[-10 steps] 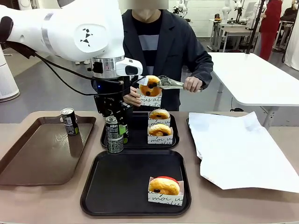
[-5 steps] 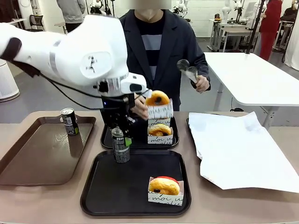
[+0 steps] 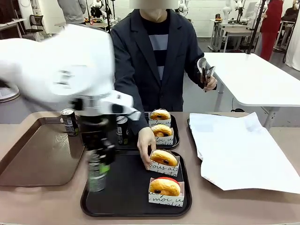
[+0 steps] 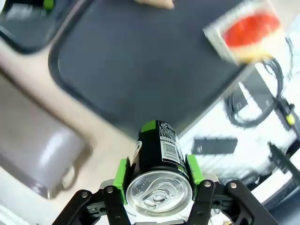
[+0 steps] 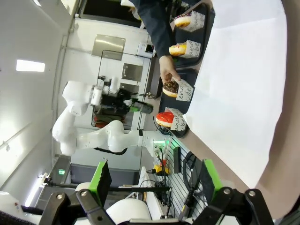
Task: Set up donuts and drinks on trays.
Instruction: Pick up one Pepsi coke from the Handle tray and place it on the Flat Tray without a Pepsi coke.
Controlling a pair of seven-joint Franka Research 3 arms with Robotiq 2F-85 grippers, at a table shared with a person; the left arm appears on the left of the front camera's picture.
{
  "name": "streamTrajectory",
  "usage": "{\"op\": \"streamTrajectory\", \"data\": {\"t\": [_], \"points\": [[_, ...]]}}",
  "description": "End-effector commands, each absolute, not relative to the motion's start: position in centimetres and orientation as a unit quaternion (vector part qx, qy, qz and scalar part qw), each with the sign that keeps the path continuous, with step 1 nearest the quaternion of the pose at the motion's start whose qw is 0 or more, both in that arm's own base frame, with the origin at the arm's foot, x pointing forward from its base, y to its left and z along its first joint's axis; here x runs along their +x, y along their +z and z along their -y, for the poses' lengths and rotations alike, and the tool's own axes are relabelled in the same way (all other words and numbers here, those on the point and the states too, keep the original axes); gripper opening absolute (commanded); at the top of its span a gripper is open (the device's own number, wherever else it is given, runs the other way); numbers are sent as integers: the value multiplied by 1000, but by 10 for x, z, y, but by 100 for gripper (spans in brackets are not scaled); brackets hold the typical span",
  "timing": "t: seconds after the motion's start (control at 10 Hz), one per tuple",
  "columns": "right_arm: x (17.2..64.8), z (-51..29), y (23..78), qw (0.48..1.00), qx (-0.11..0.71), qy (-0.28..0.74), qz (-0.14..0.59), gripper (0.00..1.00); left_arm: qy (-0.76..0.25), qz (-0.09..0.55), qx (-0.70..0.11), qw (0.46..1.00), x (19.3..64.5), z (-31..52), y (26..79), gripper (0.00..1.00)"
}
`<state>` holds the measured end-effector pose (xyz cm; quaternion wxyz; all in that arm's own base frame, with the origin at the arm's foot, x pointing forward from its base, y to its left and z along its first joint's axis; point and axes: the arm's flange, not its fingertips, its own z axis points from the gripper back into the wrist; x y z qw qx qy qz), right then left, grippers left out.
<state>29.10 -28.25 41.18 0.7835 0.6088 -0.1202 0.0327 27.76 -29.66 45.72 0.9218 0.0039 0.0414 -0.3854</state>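
Left gripper [image 4: 157, 176] was clamped on a drink can [image 4: 158, 154], green pads [image 4: 123, 174] pressed to either side of it, silver top toward the wrist camera. In the front view the gripper [image 3: 97, 157] and its can [image 3: 97, 174] were motion-blurred, over the left edge of the near black tray [image 3: 122, 197].

Right of the gripper on that tray sat a red-iced donut [image 3: 164, 186] in its paper sleeve. Just beyond it a person's hand [image 3: 145, 140] rested on a second sleeved donut [image 3: 163, 158], which touched the tray.

Beyond the gripper lay the far black tray [image 3: 174, 136], holding two more sleeved donuts [image 3: 161, 123] and a second can [image 3: 122, 130]. To the gripper's left, a long brown tray [image 3: 42, 154] carried a third can [image 3: 69, 122] at its far end.

Far right, a white paper sheet [image 3: 241, 150] covered the table. The person's other hand [image 3: 209, 83] held tongs [image 3: 204, 68] upright.

Right gripper [image 5: 154, 180]: fingers spread apart, nothing between them.
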Motion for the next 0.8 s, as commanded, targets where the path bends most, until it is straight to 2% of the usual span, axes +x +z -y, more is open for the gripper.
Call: {"op": "streamTrajectory", "data": {"t": [0.0,0.4,0.7], "points": [[290,282,413,781,611,35,124,100,-377,27,-31,925,192,201,492,58],[290,282,413,781,611,35,124,100,-354,21,-49,934,199,184,478,58],[290,282,413,781,611,35,124,100,-339,31,-68,938,225,198,478,58]]}}
